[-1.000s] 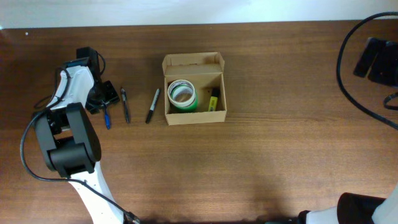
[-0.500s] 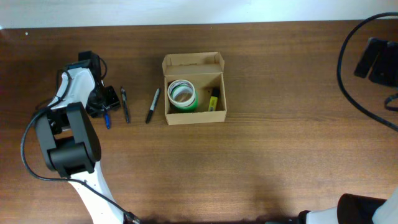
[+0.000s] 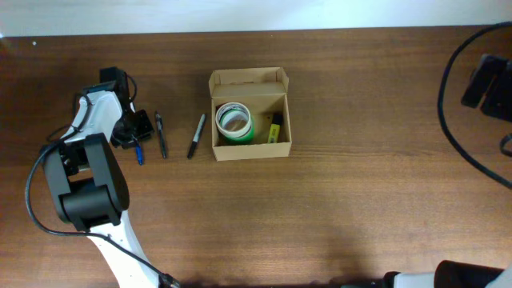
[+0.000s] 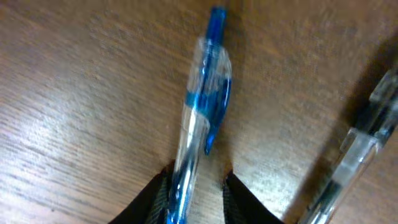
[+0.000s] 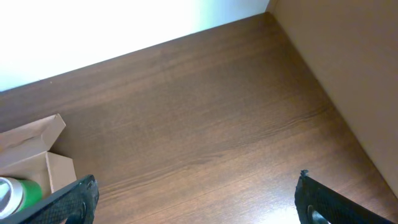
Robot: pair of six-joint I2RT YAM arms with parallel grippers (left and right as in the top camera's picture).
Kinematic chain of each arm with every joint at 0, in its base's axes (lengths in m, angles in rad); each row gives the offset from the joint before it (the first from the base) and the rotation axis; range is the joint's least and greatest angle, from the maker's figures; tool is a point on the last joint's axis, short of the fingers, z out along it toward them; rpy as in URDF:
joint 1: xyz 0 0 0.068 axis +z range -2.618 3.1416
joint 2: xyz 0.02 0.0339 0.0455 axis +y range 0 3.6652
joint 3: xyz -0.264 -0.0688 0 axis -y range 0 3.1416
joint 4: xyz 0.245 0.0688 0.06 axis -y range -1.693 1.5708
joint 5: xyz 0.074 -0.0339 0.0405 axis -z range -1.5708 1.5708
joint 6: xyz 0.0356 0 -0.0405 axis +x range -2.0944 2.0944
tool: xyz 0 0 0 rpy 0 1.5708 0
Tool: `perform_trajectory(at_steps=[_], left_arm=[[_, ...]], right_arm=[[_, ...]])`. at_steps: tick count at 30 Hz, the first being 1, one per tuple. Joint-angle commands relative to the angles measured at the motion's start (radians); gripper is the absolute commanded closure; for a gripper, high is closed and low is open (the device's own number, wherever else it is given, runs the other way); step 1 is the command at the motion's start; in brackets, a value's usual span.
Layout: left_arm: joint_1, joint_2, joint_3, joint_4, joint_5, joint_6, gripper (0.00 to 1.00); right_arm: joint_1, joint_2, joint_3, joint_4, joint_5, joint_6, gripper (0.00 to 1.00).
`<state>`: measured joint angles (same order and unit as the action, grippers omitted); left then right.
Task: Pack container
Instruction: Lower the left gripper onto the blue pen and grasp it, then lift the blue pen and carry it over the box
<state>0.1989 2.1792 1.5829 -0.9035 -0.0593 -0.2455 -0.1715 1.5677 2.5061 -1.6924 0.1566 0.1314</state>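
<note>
Container (image 3: 250, 150) sits a little left of mid-tabletop (image 3: 360, 200), flap lid (image 3: 248, 78) standing open at the far side, with a green tape roll (image 3: 234, 122) and a yellow highlighter (image 3: 274, 128) already inside. Thin card, I'd judge: light, with walls that buckle if squeezed, so take it by a short side wall or nudge it low down. Over on the left, the left gripper (image 4: 196, 186) has its jaws set narrow either side of the blue pen (image 4: 202, 106). Not pinching it yet. Black pen (image 3: 162, 136) and marker (image 3: 196, 136) lie between it and the box. Right gripper (image 5: 196, 202): jaws gaping, nothing in them. Plenty of bare wood to the right and on the near side, and the far edge runs near behind the flap.
</note>
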Motion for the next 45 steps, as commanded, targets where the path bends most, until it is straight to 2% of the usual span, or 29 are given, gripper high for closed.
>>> perform_trajectory(at_steps=[1,6,7,12,20,28,37,41,45], left_arm=[[0.022,0.032,-0.034,0.027,-0.039,0.008,0.76],[0.031,0.032,-0.034,0.038,-0.047,0.008,0.91],[0.031,0.032,-0.034,0.038,-0.058,0.008,0.98],[0.031,0.032,-0.034,0.042,-0.096,0.008,0.98],[0.029,0.032,-0.034,0.047,-0.068,0.008,0.98],[0.018,0.016,0.005,-0.012,-0.072,0.024,0.98],[-0.026,-0.079,0.246,-0.159,-0.072,0.031,0.98],[-0.086,-0.1,0.385,-0.215,-0.072,0.033,0.98],[-0.184,-0.1,0.476,-0.222,-0.072,0.091,0.98]], right_arm=[[-0.008,-0.029,-0.029,-0.006,0.016,0.003,0.01],[-0.008,-0.04,-0.087,-0.006,0.017,-0.005,0.01],[-0.008,-0.04,-0.093,-0.006,0.018,-0.008,0.01],[-0.008,-0.051,-0.1,-0.006,0.021,-0.017,0.01],[-0.008,-0.076,-0.1,-0.006,0.031,-0.016,0.01],[-0.008,-0.077,-0.1,-0.006,0.031,-0.016,0.01],[-0.007,-0.077,-0.1,-0.006,0.031,-0.016,0.01],[-0.007,-0.077,-0.1,-0.006,0.031,-0.016,0.01],[-0.007,-0.077,-0.1,-0.006,0.029,-0.016,0.01]])
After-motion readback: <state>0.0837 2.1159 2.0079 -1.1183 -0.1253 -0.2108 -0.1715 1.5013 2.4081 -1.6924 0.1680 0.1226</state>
